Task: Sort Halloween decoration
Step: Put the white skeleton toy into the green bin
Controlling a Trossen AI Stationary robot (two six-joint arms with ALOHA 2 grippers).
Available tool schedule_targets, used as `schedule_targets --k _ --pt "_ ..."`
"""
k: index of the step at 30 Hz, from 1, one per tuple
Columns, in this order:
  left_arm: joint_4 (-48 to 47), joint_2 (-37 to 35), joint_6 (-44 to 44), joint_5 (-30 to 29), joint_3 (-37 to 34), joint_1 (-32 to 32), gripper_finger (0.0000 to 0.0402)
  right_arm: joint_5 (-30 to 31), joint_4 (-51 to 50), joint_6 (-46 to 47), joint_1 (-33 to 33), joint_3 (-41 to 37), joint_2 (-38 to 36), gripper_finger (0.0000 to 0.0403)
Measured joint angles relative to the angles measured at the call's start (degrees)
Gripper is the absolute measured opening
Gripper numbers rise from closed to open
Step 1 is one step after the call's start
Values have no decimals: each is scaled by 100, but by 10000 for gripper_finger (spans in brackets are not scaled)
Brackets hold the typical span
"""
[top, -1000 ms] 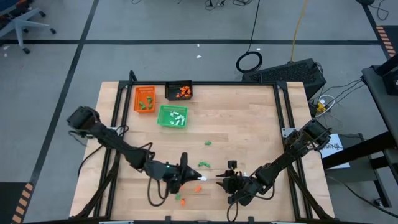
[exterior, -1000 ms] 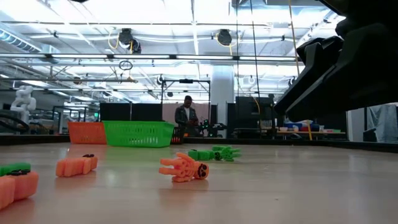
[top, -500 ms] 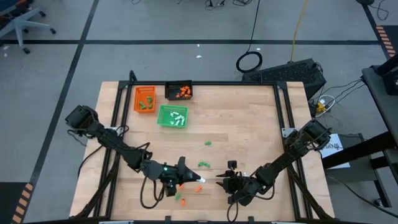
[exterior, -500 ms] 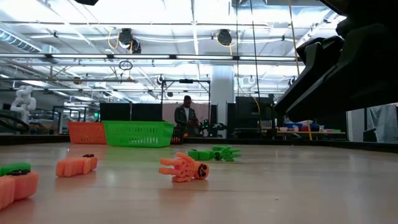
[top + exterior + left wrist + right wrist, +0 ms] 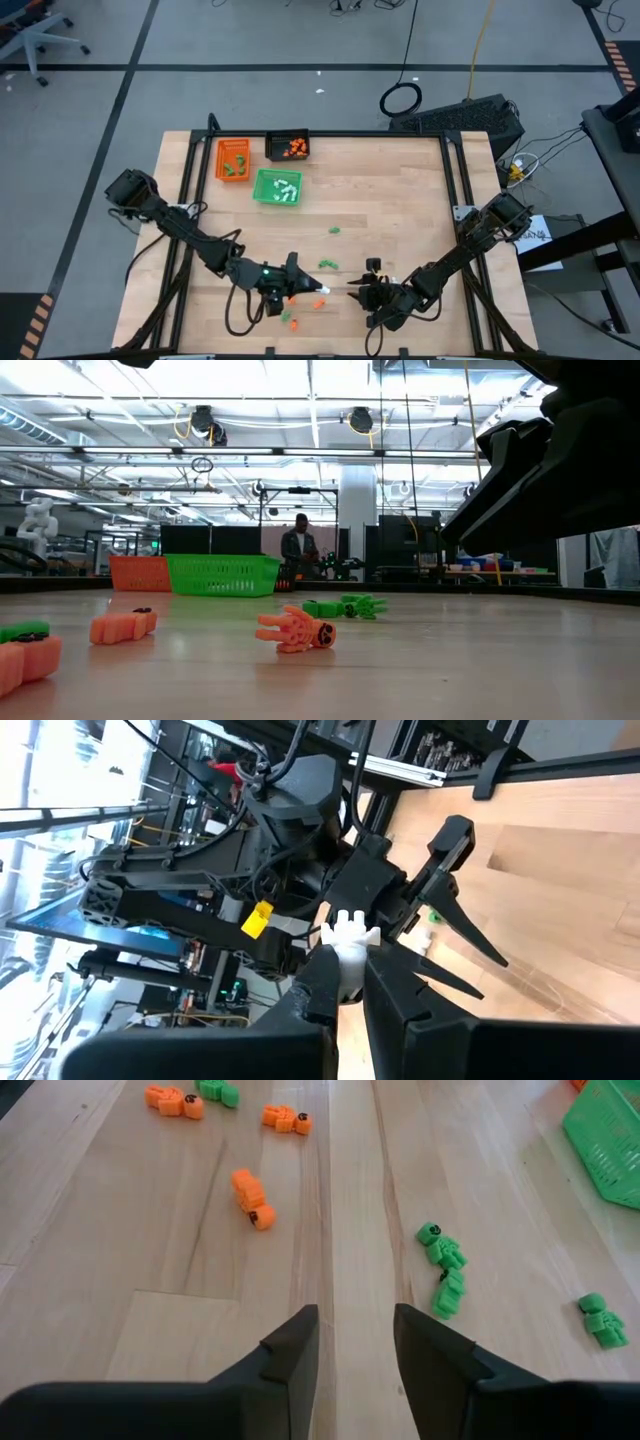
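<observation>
On table (image 5: 400, 200): three trays; left gripper (image 5: 345, 970) clamps one white piece (image 5: 350, 932); right gripper (image 5: 355, 1345) parted, empty.

A piece (image 5: 350, 932) is held in the left pincer (image 5: 308, 287); loose pieces (image 5: 442, 1270) are scattered ahead of the right pincer (image 5: 355, 1350).

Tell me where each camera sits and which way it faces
High: overhead, facing down on table and both arms.
Low: table height, facing the green tray; a dark arm upper right.
Left wrist: left pincer gripping a white piece.
Right wrist: right pincer, open, facing orange and green pieces; shares the green tray with low.
</observation>
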Motion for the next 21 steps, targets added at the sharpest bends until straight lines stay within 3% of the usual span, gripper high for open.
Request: schedule_targets --k 3,10,15,17,21 --pt "0 0 -112 1 0 0 20 0 0 0 0 0 0 116" --pt "2 0 -1423 1 0 2 20 0 0 0 0 0 0 116" --pt "0 0 -3118 -8 0 2 20 0 1 -1 0 0 0 116" --pt "-30 0 -3821 -281 0 0 20 0 0 -2 0 0 0 116" --pt "-88 -63 -3951 -795 -4 29 20 0 0 15 0 0 0 116"
